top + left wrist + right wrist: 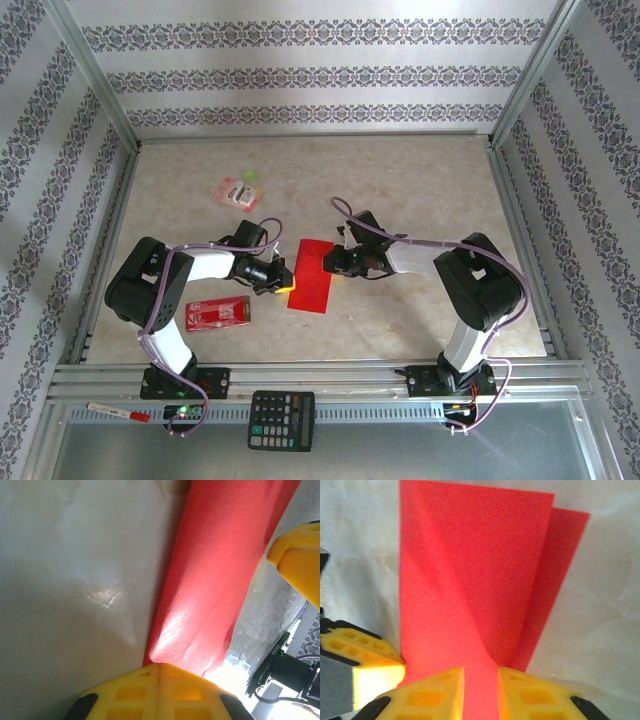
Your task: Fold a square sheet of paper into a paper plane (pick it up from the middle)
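The square sheet of paper (pixel 311 274), plain red, lies folded over on the table between my two grippers. One layer sits offset on the other (pixel 480 580). My left gripper (pixel 285 281) is at its lower left edge. In the left wrist view its yellow jaws (pixel 160 666) are pressed together, with the paper (pixel 220 580) coming out from their tips. My right gripper (pixel 333 262) is at the paper's right edge. In the right wrist view it (pixel 480 672) stands open, with a narrow gap and the red paper showing between the jaws.
A red packet with white print (pixel 218 313) lies near the left arm. A pink and green pack (pixel 240 189) is at the back left. A calculator (pixel 281 420) and a marker (pixel 118 411) rest on the near rail. Patterned walls enclose the table.
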